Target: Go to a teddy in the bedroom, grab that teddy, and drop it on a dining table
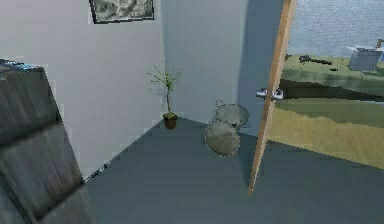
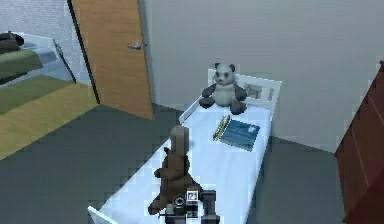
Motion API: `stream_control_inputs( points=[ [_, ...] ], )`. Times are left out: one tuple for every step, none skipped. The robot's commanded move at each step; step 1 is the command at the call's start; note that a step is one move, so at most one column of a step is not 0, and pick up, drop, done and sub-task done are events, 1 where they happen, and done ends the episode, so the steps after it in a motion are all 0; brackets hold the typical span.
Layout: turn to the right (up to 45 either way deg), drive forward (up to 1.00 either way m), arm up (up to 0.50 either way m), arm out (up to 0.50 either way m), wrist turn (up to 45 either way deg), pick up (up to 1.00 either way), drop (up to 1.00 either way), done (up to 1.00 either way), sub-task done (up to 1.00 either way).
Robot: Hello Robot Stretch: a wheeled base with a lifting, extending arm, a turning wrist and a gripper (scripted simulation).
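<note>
A fuzzy brown teddy [image 2: 172,178] sits on the white bed [image 2: 240,168] near a flat blue book [image 2: 238,132] and plush panda [image 2: 224,86], with the gripper [image 2: 183,203] by it, though I cannot tell whether it holds anything; a small pot [image 1: 170,122] holds a thin plant [image 1: 166,85].

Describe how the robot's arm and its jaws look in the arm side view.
The arm is a dark square bar. Its end carries two small white squares with black marks. Left of them sits a dark body; the thin jaws are too small to describe further.
</note>
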Motion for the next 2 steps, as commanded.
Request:
stream_control_inputs(
  points=[
    [0.0,0.00,0.00,0.00,45.0,0.00,0.00,0.00,0.00],
    [0.0,0.00,0.00,0.00,45.0,0.00,0.00,0.00,0.00]
  ],
)
